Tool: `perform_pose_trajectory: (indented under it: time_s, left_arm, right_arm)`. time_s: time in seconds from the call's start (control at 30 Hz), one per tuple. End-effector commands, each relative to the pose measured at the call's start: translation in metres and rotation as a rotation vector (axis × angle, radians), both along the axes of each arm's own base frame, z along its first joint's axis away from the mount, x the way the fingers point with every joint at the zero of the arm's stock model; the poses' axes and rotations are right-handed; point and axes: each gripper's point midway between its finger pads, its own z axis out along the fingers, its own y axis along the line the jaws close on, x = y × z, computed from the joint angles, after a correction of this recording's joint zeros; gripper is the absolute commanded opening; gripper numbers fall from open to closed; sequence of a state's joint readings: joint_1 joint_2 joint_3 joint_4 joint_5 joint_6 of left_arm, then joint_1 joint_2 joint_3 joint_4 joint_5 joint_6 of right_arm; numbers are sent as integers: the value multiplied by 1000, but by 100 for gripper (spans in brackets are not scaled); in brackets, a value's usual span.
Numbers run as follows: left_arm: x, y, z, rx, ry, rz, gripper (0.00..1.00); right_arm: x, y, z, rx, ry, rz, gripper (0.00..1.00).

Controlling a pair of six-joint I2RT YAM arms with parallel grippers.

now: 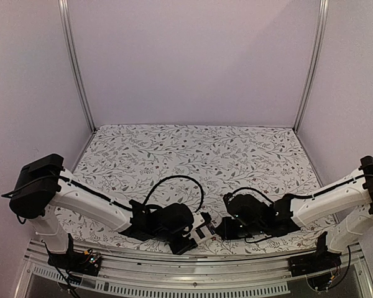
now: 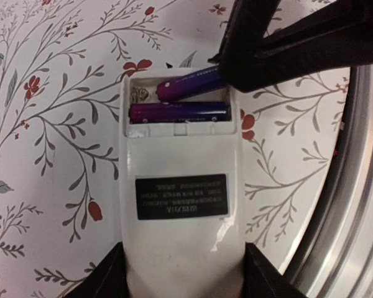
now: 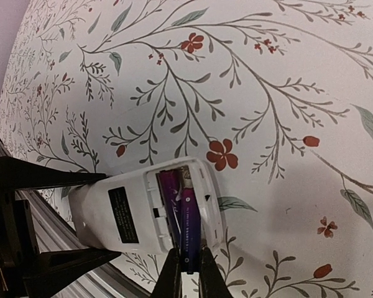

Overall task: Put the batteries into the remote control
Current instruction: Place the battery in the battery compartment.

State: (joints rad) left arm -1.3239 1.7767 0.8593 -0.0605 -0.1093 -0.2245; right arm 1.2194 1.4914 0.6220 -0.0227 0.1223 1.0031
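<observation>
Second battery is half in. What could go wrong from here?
1. The tilted purple cylindrical battery in the right pincer has its free end in the slot and its gripped end over the rim; pressing down might jam it or flick it out.
2. It crowds the seated purple battery, which could be nudged loose.
3. The left pincer clamps only the white plastic remote control at the end away from the slot, so pressure may tip it.

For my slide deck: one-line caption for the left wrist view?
Left hand grips the remote control, back up; right hand tilts the second battery in beside the first battery.
</observation>
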Motion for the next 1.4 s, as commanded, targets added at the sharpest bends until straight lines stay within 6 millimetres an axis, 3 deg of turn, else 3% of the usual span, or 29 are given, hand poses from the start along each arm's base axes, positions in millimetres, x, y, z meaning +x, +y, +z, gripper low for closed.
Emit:
perform_pose_trajectory:
  time_s: [0.0, 1.1, 1.37]
  left_arm:
    - [-23, 23, -27, 116, 73, -63, 53]
    - [-32, 15, -18, 65, 109, -111, 50]
    - [-30, 19, -18, 65, 110, -107, 50]
  right_arm:
    - [0, 1, 6, -18, -1, -18, 0]
    - [13, 17, -7, -21, -19, -66, 0]
    - [15, 16, -10, -69, -29, -58, 11]
